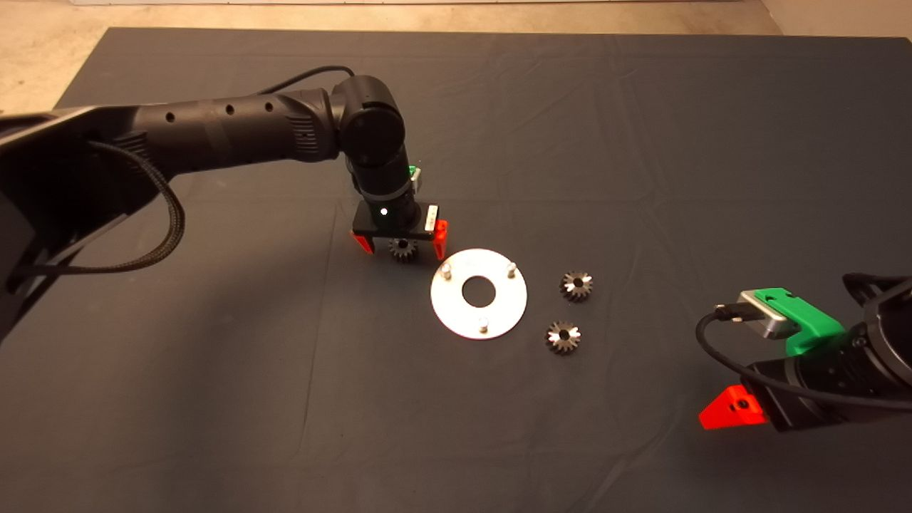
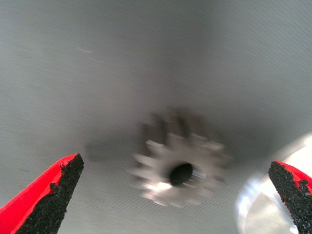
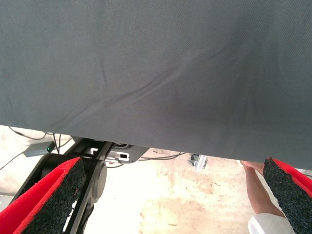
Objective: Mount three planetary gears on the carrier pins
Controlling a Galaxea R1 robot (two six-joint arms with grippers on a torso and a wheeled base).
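Head view, left claw (image 1: 401, 244) spread astride flat-lying gear (image 1: 403, 249), hole (image 2: 181, 173) facing up

Left arm: reaching in from the left, wrist bent straight down.
Left pincer (image 1: 400, 244): low over the desk, 2 red fingers (image 2: 46, 197) spread wide.
Right pincer (image 1: 734, 412): parked at lower right, fingers apart.
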